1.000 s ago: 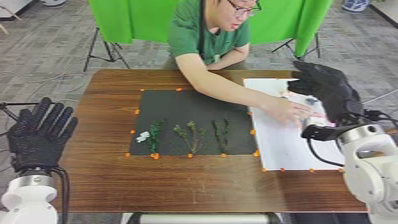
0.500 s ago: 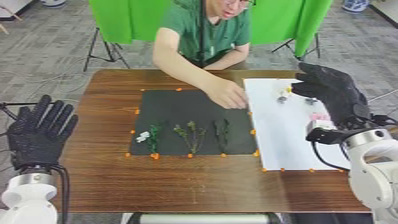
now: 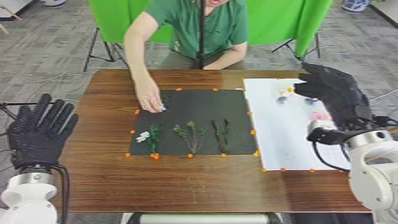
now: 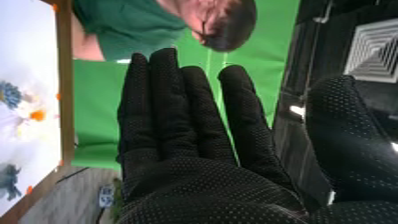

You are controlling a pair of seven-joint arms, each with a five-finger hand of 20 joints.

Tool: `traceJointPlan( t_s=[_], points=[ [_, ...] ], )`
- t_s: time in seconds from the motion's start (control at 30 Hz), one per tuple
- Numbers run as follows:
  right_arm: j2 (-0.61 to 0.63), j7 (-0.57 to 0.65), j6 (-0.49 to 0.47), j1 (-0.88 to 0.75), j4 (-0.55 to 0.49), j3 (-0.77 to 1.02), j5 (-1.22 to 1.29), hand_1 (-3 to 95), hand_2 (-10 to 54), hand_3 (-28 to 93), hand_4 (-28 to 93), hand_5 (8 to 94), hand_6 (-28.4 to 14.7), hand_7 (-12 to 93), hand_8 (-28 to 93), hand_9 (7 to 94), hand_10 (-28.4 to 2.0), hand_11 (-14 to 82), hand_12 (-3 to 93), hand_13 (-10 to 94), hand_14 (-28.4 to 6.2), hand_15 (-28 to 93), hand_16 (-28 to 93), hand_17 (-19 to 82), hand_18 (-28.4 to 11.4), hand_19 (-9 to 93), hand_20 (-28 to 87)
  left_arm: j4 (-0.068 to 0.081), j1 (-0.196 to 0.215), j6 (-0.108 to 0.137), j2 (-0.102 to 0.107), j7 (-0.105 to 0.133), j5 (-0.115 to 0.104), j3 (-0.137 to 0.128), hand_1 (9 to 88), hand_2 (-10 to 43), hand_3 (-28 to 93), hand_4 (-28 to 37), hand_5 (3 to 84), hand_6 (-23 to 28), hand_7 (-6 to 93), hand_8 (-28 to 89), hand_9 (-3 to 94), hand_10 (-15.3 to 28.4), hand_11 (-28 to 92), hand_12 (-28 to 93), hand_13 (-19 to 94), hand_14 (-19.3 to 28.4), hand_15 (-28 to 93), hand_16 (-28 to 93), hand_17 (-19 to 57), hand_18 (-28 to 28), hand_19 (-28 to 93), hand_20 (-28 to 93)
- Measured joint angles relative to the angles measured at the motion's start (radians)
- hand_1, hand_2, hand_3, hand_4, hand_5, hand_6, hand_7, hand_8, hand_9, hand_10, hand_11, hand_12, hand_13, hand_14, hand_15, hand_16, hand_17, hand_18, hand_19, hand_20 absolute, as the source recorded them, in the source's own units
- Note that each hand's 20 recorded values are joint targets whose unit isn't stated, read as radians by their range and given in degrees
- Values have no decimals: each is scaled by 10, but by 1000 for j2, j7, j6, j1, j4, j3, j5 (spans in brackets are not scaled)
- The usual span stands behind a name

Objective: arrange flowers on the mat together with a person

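Note:
In the head view my left hand (image 3: 39,131) is open at the table's left edge. My right hand (image 3: 332,90) stands open above the right side of the white sheet (image 3: 284,140); in the right wrist view this right hand (image 4: 204,175) has straight fingers and holds nothing. A person's hand is at the upper left of the black mat (image 3: 191,107) with a small pale flower (image 3: 161,108). Along the mat's lower part lie a white flower with green stem (image 3: 143,136), a thin sprig (image 3: 192,135) and a dark green sprig (image 3: 220,135).
On the white sheet are a yellow-white flower (image 3: 286,90), a bluish flower (image 3: 282,99) and a pink one (image 3: 320,116), partly beside my right arm. Orange markers edge the mat and sheet. The brown table (image 3: 204,185) extends in front of them.
The person's hand has moved from the white sheet across the black mat to its upper left, carrying the small pale flower. Both my hands have stayed nearly still.

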Motion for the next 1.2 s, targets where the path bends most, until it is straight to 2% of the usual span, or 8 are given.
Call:
traceJointPlan(
  t_s=[0.17,0.27,0.57,0.7,0.87,1.0,1.2],
  points=[
    [19,-6,128,-6,-8,-11,4,227,152,691,-241,447,-49,129,-96,457,-178,69,175,404,-155,291,197,184,-170,452,179,0,1,-1,0,2,0,1,285,117,715,-283,376,67,128,-110,339,141,194,86,258,130,292,-68,-60,132,311,121],
    [25,5,159,-11,-11,-10,-18,225,152,692,-241,447,-50,128,-95,457,-179,70,174,404,-155,293,195,183,-170,451,176,0,1,-2,0,2,-1,1,285,117,715,-283,376,67,128,-110,340,141,194,86,259,130,292,-68,-60,132,310,121],
    [24,20,138,-30,-11,17,-18,223,154,693,-241,450,-50,131,-97,456,-179,72,173,403,-154,298,191,181,-171,447,171,-1,3,-3,-1,2,-2,0,285,118,714,-283,376,67,128,-109,340,141,193,86,259,130,290,-67,-60,132,310,122],
    [24,40,135,-32,-6,22,-41,226,140,700,-238,441,-49,134,-97,437,-178,67,172,370,-152,265,178,175,-165,415,153,-1,4,-3,-1,2,-2,0,285,118,714,-283,376,66,129,-109,340,141,194,87,259,130,290,-67,-60,133,310,122],
    [40,157,124,-5,45,-14,-329,234,106,704,-235,397,-47,137,-99,373,-185,56,175,274,-155,222,183,140,-154,375,137,-3,8,-3,-2,3,-2,0,284,118,715,-283,376,66,129,-110,340,142,193,86,259,130,291,-66,-61,133,312,122],
    [49,233,54,16,88,-27,-561,230,69,711,-231,361,-50,122,-90,302,-189,29,181,161,-162,171,184,67,-145,366,124,-5,12,-2,-3,3,-2,-1,284,118,716,-283,376,67,128,-110,341,142,195,87,259,131,293,-66,-61,133,312,122],
    [90,367,4,80,139,-117,-775,220,35,708,-225,317,-49,103,-78,260,-189,2,187,135,-167,150,186,47,-147,372,108,-7,15,-2,-4,5,-3,-1,286,119,714,-283,377,68,127,-109,340,141,194,86,259,131,294,-67,-61,133,312,122]
  ],
)
